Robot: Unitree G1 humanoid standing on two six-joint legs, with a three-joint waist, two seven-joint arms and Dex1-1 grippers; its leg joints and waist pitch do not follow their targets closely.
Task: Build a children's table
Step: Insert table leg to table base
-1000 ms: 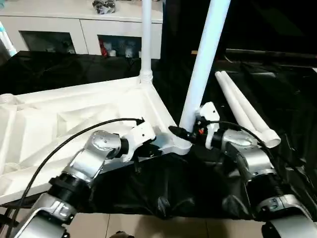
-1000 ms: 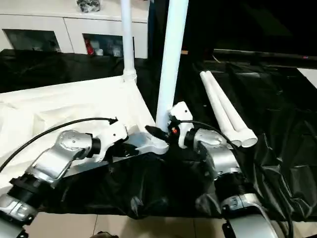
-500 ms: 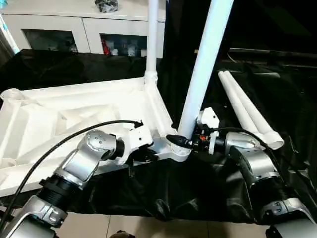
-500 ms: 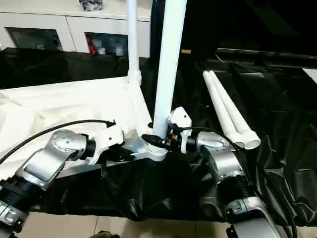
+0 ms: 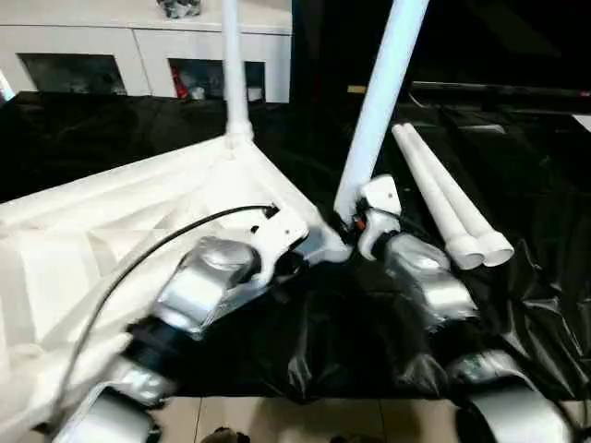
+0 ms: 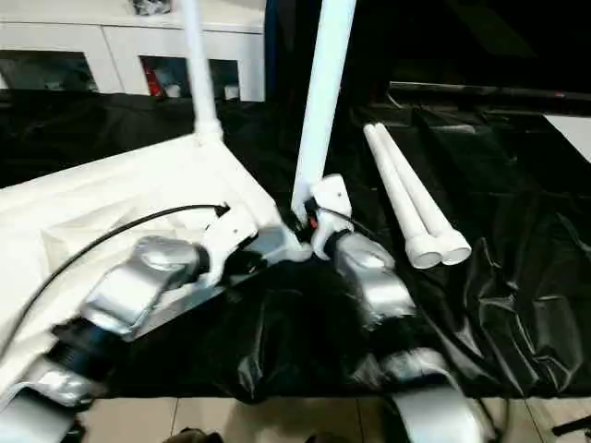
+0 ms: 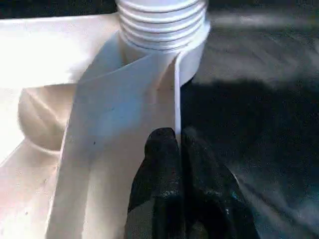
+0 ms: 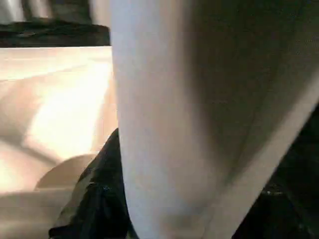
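The right hand (image 5: 355, 224) clasps the base of the leg (image 5: 380, 97) rising steeply from the near corner socket of the upturned tabletop (image 5: 138, 198), whose rim the left hand (image 7: 177, 147), fingers pressed together, pinches just beside it.

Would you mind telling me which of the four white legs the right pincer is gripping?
The near upright leg, leaning at the tabletop's near corner, sits in the right pincer. The far leg stands ungripped, and two spare legs lie on the black sheet.
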